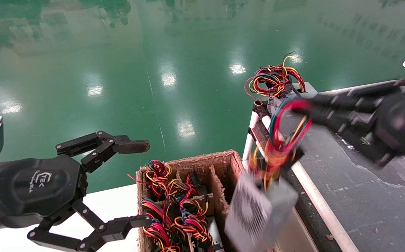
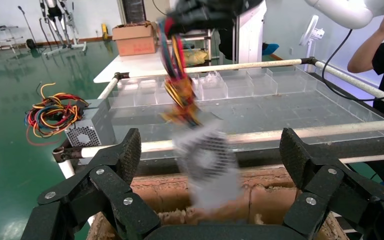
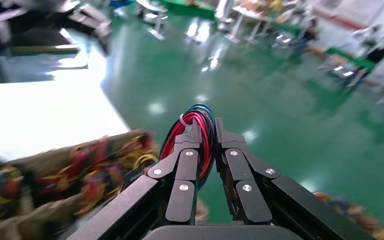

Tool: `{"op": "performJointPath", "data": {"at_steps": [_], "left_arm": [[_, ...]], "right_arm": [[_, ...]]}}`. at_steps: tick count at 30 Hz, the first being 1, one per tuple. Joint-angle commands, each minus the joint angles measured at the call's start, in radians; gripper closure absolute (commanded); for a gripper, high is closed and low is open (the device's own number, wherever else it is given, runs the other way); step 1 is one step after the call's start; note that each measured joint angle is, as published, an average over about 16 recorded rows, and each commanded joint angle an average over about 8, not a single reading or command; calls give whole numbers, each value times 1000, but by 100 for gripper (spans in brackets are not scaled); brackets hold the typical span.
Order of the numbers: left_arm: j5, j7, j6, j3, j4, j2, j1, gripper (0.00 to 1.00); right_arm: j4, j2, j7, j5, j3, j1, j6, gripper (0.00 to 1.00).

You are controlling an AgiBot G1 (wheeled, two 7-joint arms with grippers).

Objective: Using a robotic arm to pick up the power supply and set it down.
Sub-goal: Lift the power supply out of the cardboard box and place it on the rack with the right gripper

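Right gripper reaches leftward, dangling power supply by wires.

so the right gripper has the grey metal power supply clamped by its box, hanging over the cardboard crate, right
Not quite. The right gripper has its jaws shut on the bundle of red, yellow and green wires, not the box; the right wrist view shows this. The grey metal power supply dangles below by those wires, over the brown cardboard crate.
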Motion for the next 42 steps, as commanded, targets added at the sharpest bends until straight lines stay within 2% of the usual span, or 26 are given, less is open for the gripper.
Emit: {"op": "performJointPath", "data": {"at_steps": [1,8,16,19,29,37,42], "left_arm": [[0,0,0,0,0,0,0,0],[0,0,0,0,0,0,0,0],[0,0,0,0,0,0,0,0],[0,0,0,0,0,0,0,0],[0,0,0,0,0,0,0,0],[0,0,0,0,0,0,0,0],[0,0,0,1,0,0,0,0]], "right_arm": [[-6,15,1,8,20,10,24,100],[-65,39,-12,-56,35,50,106,100],[-175,39,-38,-192,16,90,230,100],[-237,24,-37,-242,-6,113,255,100],[-408,-97,-75,-430,-99,248,327,100],[-501,-200,-95,-540,-148,339,412,100],[-587,-267,-93,-592,-180,407,428,100]]}}
